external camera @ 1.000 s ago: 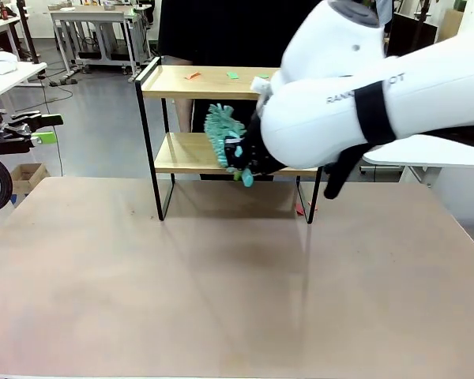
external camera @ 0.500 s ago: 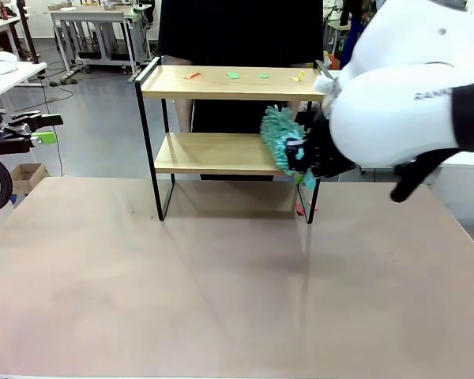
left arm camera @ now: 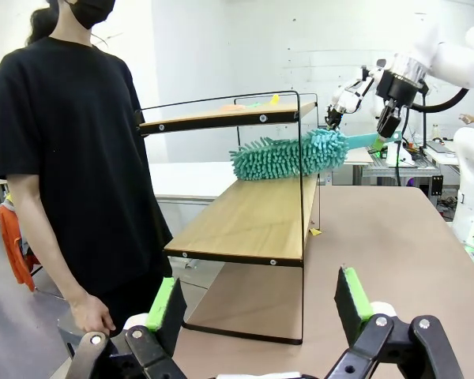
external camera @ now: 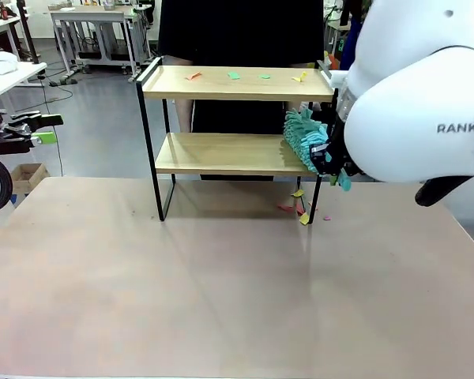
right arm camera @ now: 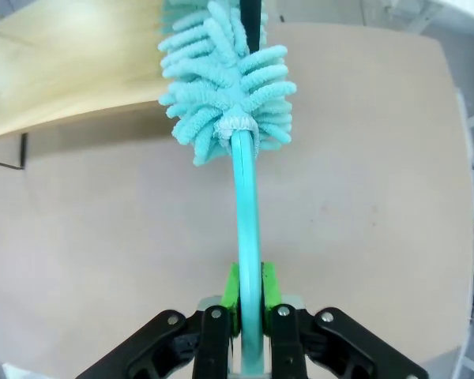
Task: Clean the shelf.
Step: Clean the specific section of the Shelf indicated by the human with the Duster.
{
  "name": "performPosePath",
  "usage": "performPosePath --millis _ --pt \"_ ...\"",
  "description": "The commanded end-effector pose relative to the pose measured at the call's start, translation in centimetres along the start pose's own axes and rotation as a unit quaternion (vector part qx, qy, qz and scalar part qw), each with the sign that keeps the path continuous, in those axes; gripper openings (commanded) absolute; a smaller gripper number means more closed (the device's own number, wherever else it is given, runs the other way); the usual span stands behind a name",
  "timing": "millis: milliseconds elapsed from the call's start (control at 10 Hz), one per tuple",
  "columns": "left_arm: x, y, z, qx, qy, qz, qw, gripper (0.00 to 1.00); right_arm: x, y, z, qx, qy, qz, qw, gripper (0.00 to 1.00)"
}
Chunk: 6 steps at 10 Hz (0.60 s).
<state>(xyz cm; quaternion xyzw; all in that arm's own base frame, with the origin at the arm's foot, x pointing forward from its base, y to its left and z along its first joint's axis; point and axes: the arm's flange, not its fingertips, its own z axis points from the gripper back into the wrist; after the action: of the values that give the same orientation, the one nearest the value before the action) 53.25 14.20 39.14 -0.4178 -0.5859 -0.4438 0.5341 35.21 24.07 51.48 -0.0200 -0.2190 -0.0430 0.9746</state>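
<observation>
Right fingers (right arm camera: 232,294) pinching teal duster (right arm camera: 221,79) handle, left fingers (left arm camera: 162,304) spread, front view: coloured scraps (external camera: 303,219) on table (external camera: 221,300) by shelf (external camera: 221,152)

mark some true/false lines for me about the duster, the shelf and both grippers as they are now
1. The right gripper is shut on the duster handle. True.
2. The left gripper is shut. False: its jaws stand open, holding nothing.
3. Paper scraps lie on the top board of the shelf. True.
4. In the front view the duster head is at the left end of the lower board. False: it is at the right end.
5. The table has no scraps on it. False: loose scraps lie by the shelf's right front leg.
</observation>
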Motion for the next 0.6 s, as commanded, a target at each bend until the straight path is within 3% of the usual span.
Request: performPosePath --millis 0,100,200,500 --pt "0.2 -0.1 0.0 -0.002 0.001 -0.006 1.000 1.00 -0.2 0.7 1.4 -0.039 -0.038 -0.011 0.998 0.13" --pt "0.2 -0.1 0.0 -0.002 0.001 -0.006 1.000 1.00 -0.5 1.5 2.1 -0.030 -0.062 -0.001 0.998 0.13" --pt "0.2 -0.1 0.0 -0.002 0.001 -0.006 1.000 1.00 -0.4 0.7 0.6 -0.007 -0.014 0.008 1.000 0.13" --pt "0.2 -0.1 0.0 -0.002 0.001 -0.006 1.000 1.00 -0.7 1.2 1.1 -0.011 -0.024 0.015 1.000 0.13"
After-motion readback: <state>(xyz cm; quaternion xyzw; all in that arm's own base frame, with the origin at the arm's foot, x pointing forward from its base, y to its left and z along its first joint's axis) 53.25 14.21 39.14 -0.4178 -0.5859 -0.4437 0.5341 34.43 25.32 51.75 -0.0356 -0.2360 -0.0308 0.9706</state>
